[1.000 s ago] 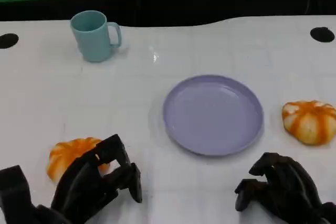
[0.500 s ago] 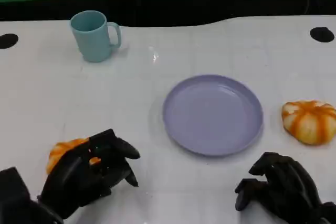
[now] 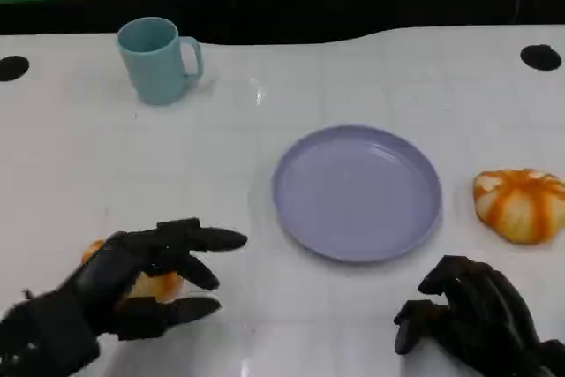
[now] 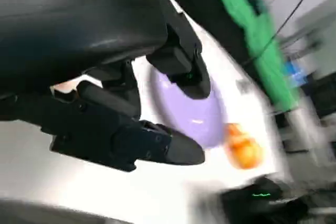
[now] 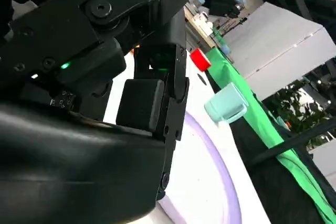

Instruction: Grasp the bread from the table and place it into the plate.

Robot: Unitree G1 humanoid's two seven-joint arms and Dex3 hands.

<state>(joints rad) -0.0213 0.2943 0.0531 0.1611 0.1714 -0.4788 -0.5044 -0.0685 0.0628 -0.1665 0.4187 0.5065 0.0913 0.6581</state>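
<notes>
An orange-and-white bread (image 3: 152, 287) lies at the near left of the white table, mostly hidden under my left hand (image 3: 115, 273). That hand hovers over it with fingers spread, some above the bread and the thumb below it, not closed. A second bread (image 3: 521, 205) lies right of the lilac plate (image 3: 357, 192), which sits empty in the middle. My right hand (image 3: 477, 320) hovers at the near right with fingers curled in, holding nothing. The left wrist view shows its own fingers (image 4: 131, 140), the plate (image 4: 202, 116) and the far bread (image 4: 242, 146).
A pale blue mug (image 3: 159, 59) stands at the far left, also seen in the right wrist view as the mug (image 5: 227, 104) beyond the plate rim (image 5: 212, 166). Black round marks sit at both far table corners. A green cloth hangs behind the table.
My left hand has turned and spread its fingers flat over the left bread, covering more of it. The right hand, plate and other bread have not moved.
</notes>
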